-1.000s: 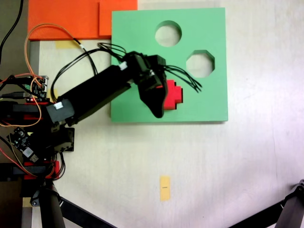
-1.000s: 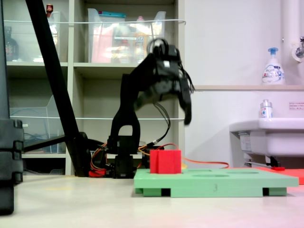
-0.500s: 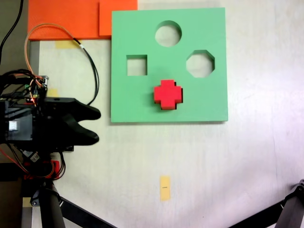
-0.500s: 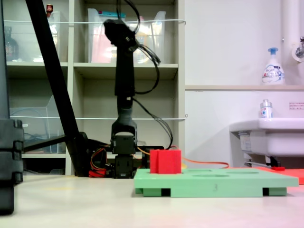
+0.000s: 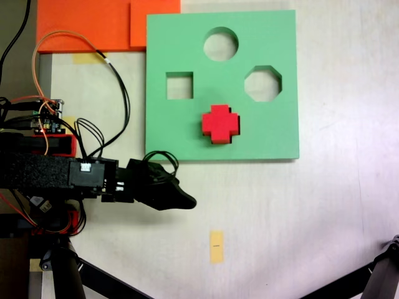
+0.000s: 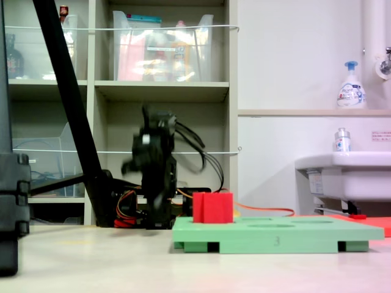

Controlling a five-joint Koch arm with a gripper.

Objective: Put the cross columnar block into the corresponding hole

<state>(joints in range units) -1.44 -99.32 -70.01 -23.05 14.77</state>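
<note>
The red cross columnar block (image 5: 219,123) stands upright in the plus-shaped hole of the green foam board (image 5: 274,140). It fills the hole, so only a dark sliver shows along its right side. In the second exterior view the block (image 6: 212,207) sticks up well above the board (image 6: 293,235). My gripper (image 5: 181,199) lies low over the table, below the board's lower left corner in the first exterior view and well apart from the block. Its fingers look pressed together with nothing between them. In the second exterior view the arm (image 6: 153,171) is folded down and motion-blurred.
The board also has round (image 5: 221,43), square (image 5: 179,85) and octagonal (image 5: 262,83) cutouts. Orange sheets (image 5: 87,25) lie at the top left. A yellow tape strip (image 5: 216,246) sits on the table. Wires and a circuit board (image 5: 50,118) crowd the left. Tripod legs (image 5: 93,277) cross the bottom corners.
The arm left the block standing in the hole, swung back upright, then folded down. The gripper now lies low beside the board's lower left corner.
</note>
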